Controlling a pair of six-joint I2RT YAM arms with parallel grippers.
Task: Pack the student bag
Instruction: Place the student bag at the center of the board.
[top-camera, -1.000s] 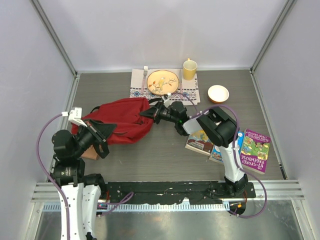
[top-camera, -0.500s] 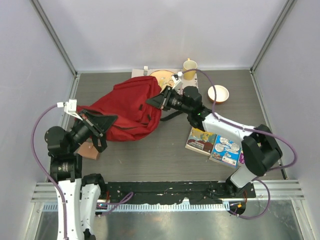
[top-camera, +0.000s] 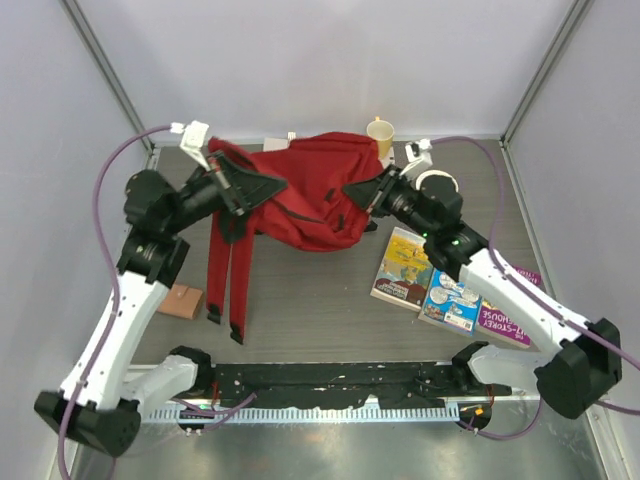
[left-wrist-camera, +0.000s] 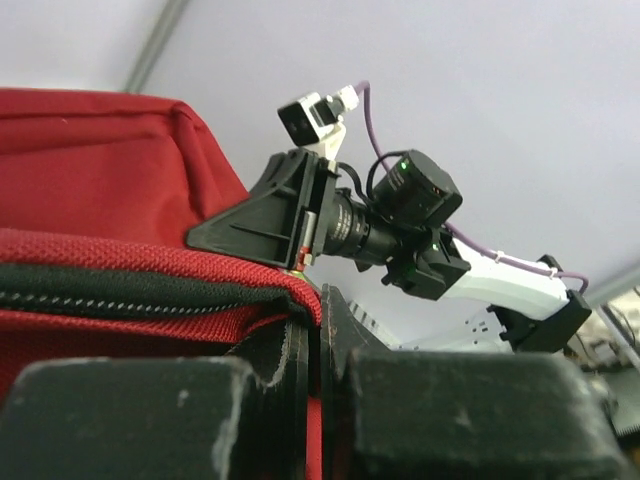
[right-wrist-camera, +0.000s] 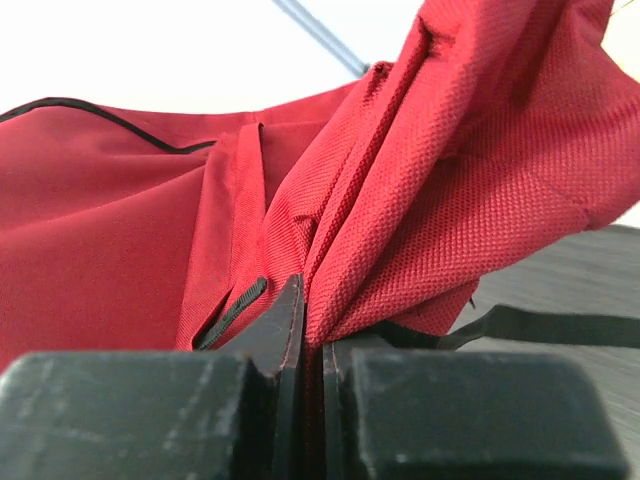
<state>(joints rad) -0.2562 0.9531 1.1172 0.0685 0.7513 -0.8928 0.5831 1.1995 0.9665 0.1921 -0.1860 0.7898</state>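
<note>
Only one piece of lettering is coming through, and only in part. The purple book (top-camera: 505, 328), lying furthest right of the student bag (top-camera: 320, 195), is showing white capitals along its near edge. They appear to end in "HOUSE", and the right arm (top-camera: 520, 300) is covering the rest of the cover. The blue book (top-camera: 447, 300) and the yellow-fronted book (top-camera: 402, 268), lying closer to the student bag, are showing printed covers, but their titles are coming out too small to read. The wrist views are showing nothing readable.
</note>
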